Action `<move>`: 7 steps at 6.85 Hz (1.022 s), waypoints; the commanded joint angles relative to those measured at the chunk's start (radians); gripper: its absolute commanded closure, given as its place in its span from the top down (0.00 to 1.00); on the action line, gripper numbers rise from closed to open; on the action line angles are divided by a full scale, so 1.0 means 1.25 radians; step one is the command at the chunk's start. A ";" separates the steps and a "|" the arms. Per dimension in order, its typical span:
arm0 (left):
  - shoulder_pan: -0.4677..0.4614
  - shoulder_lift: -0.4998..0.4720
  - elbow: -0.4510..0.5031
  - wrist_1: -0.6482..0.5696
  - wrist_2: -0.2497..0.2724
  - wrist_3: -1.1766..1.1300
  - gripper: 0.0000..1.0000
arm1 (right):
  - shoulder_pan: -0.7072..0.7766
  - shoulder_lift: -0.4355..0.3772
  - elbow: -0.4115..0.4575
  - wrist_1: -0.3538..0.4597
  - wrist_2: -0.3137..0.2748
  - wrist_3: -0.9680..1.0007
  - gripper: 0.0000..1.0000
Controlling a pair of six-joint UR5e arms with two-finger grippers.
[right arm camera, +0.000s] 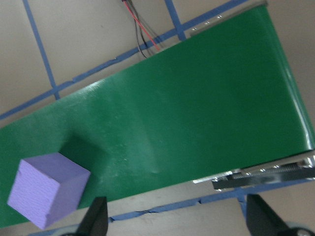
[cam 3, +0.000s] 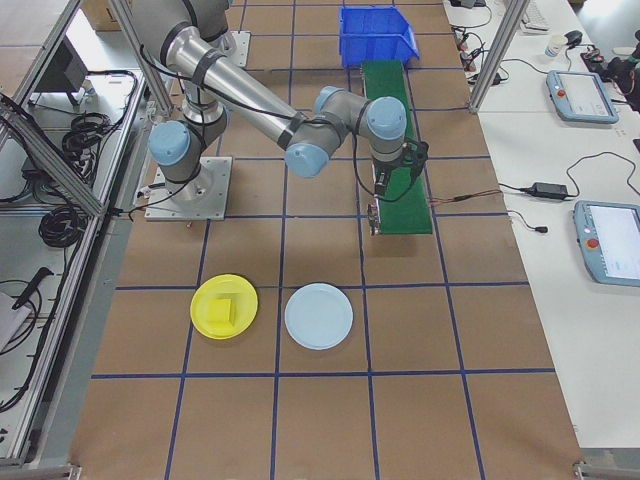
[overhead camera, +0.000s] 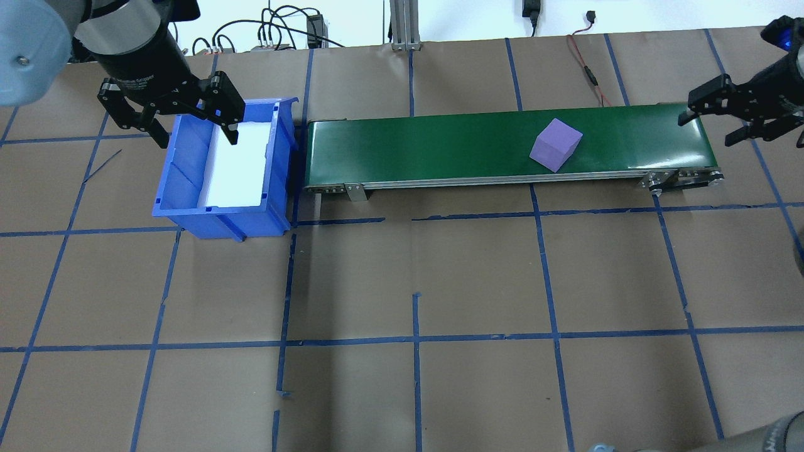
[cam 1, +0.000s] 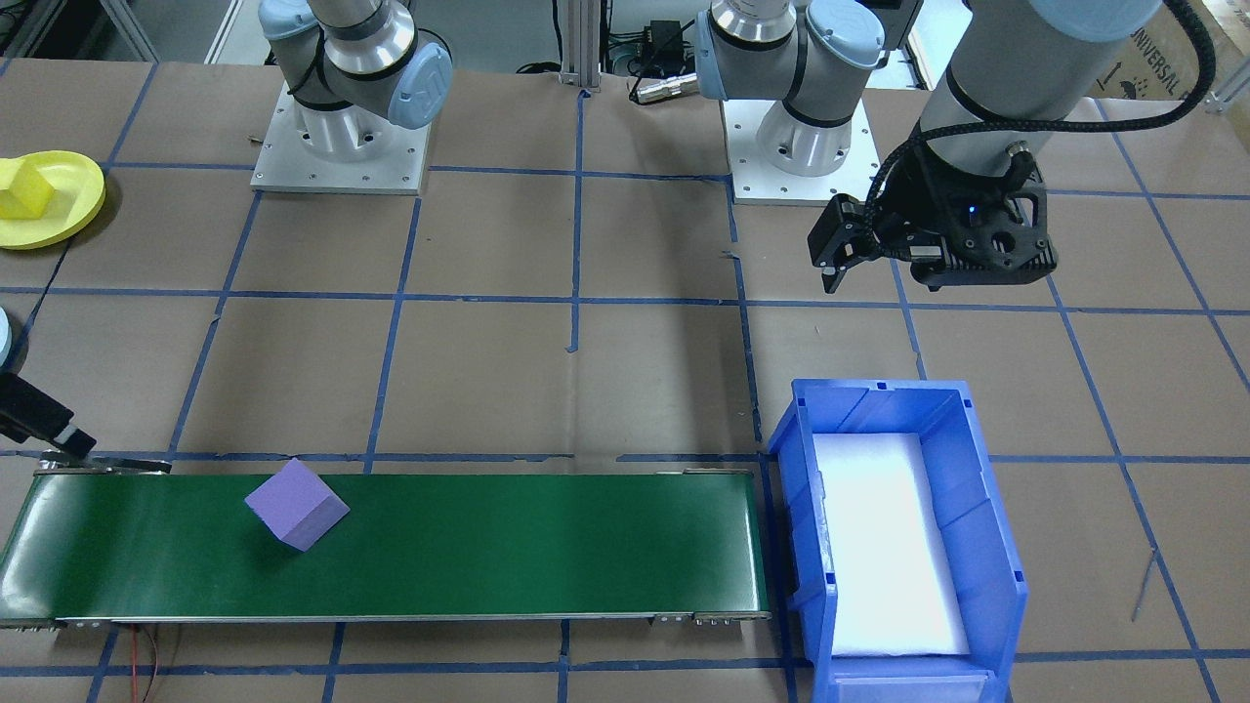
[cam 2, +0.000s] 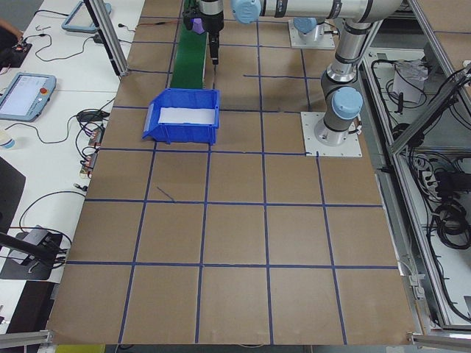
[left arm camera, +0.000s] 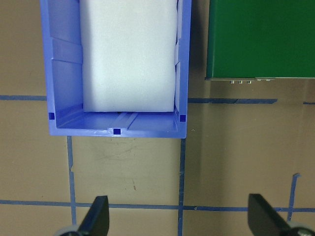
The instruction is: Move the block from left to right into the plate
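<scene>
The right hand (overhead camera: 716, 119) hovers spread and empty over the right end of the green conveyor belt (overhead camera: 440, 147), positioned to intercept the purple block (overhead camera: 555, 145), which rests tilted on the belt nearby, untouched. The left hand (overhead camera: 188, 122) hangs spread and empty above the blue bin (overhead camera: 188, 213) at the belt's far end. The light blue plate (cam 3: 318, 316) lies on the tabletop (overhead camera: 414, 282), well apart, beside a yellow plate (cam 3: 224, 306).
</scene>
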 commanded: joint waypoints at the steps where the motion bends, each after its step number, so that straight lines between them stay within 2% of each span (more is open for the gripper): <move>1: -0.001 0.000 0.002 0.000 0.001 0.000 1.00 | 0.081 0.036 -0.040 -0.005 0.034 0.122 1.00; 3: 0.003 0.000 0.000 0.006 0.003 0.040 1.00 | 0.097 0.059 -0.028 -0.054 0.036 0.155 1.00; 7: 0.000 -0.001 -0.001 0.009 0.001 0.031 1.00 | 0.099 0.097 -0.013 -0.053 0.025 0.154 1.00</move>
